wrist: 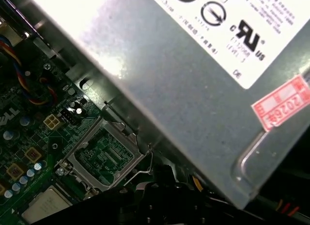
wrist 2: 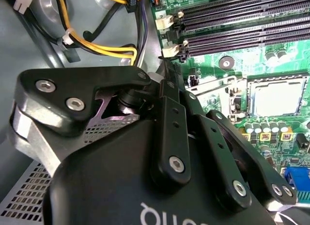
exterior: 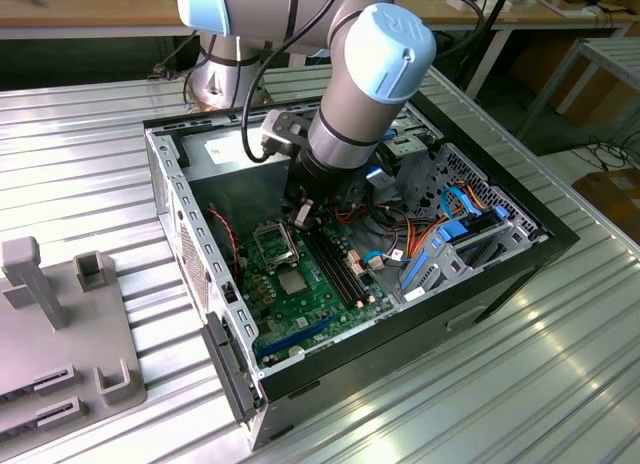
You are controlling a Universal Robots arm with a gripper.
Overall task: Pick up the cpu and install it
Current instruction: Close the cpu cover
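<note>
The gripper's (wrist 2: 164,74) black body looms closest in the second wrist view, its linked arms running forward to fingers that meet near the memory slots (wrist 2: 237,26); whether they are shut or holding anything I cannot tell. Beyond it lies the green board (wrist 2: 213,65) with the cpu (wrist 2: 273,99), a pale silver square that seems to sit in its metal-framed socket (wrist 2: 242,96). In the first wrist view the cpu (wrist: 46,205) shows beside the raised socket frame (wrist: 104,154), under the grey power supply (wrist: 184,89). In the exterior view the arm (exterior: 365,94) reaches down into the open computer case (exterior: 180,209) on a ribbed metal table (exterior: 80,174), with the gripper (exterior: 305,216) just above the board.
</note>
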